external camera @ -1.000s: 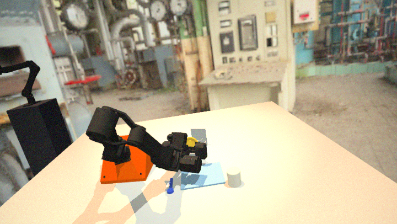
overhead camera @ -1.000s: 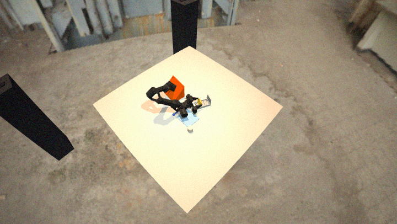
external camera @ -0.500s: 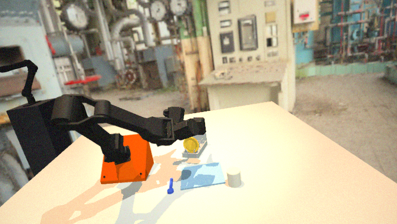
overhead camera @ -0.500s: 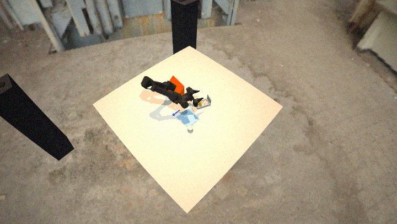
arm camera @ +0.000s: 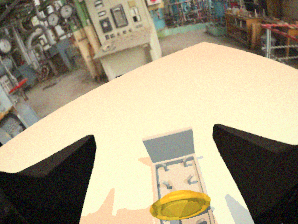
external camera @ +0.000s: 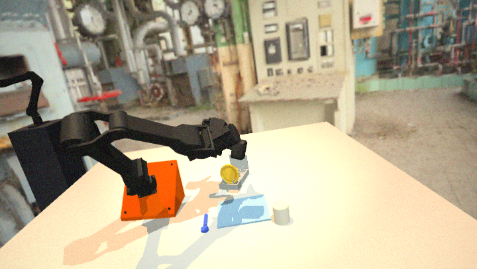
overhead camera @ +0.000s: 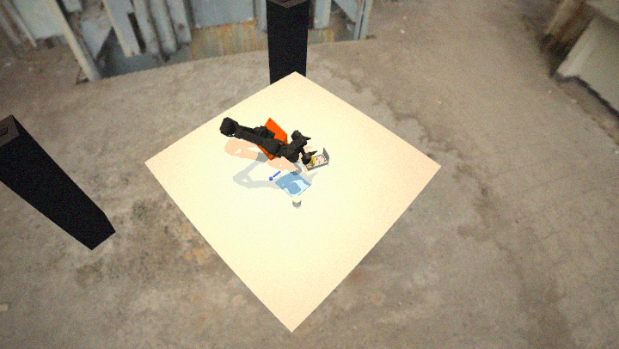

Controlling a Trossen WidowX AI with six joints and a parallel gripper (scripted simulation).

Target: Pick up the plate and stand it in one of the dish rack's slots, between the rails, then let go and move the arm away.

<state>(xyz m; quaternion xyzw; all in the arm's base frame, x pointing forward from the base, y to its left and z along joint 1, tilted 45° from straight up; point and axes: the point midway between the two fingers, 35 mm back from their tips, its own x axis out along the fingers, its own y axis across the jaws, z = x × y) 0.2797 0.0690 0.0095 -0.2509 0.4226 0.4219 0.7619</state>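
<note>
The yellow plate (overhead camera: 311, 161) (external camera: 229, 173) (arm camera: 180, 205) stands on edge in the near part of the small grey dish rack (overhead camera: 326, 154) (external camera: 230, 186) (arm camera: 170, 145), leaning a little. In the wrist view it shows from above as a narrow oval across the rack, and the bare rails lie beyond it. The rack's tall end panel is at its far end. My gripper (overhead camera: 313, 144) (arm camera: 155, 136) is wide open and empty, raised above the rack and apart from the plate. The exterior view does not show the fingertips clearly. The plate's lower edge and exact slot are hard to make out.
A light blue flat board (overhead camera: 292, 184) (external camera: 244, 210) lies in front of the rack. A blue spoon-like piece (overhead camera: 276, 174) (external camera: 205, 228) lies left of it, a pale cylinder (overhead camera: 296, 200) (external camera: 281, 213) at its right. An orange wedge (overhead camera: 277, 129) (external camera: 163, 173) stands by the arm.
</note>
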